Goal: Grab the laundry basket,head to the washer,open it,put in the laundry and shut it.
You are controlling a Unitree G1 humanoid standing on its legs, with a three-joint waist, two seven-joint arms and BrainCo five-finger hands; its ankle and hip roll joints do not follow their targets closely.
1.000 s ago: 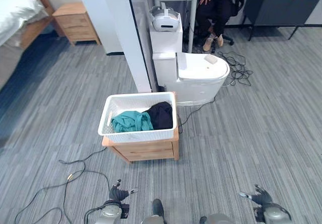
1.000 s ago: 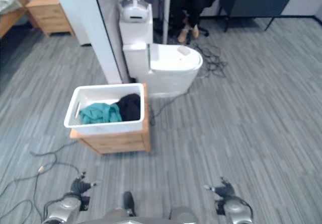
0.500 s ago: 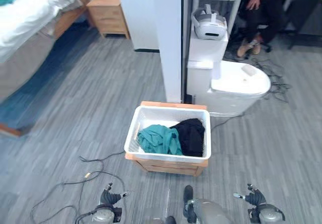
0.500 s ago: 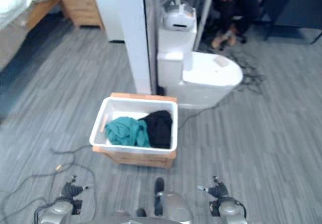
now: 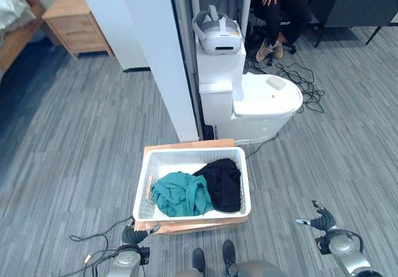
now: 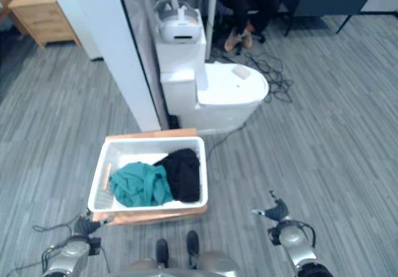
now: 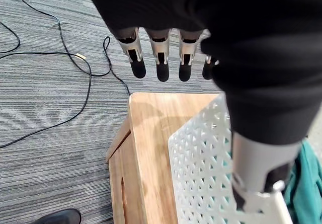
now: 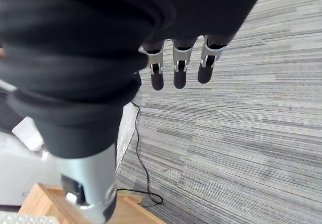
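Laundry basket [image 5: 189, 215]: white perforated plastic, rectangular, atop wooden cabinet [image 7: 146, 148]; cloth [image 5: 180, 195] prob. cotton.

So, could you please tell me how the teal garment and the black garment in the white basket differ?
The crumpled teal garment fills the middle of the white perforated laundry basket, while the black garment lies against its right end. The teal one bunches in raised folds; the black one lies flatter. Both touch inside the basket.
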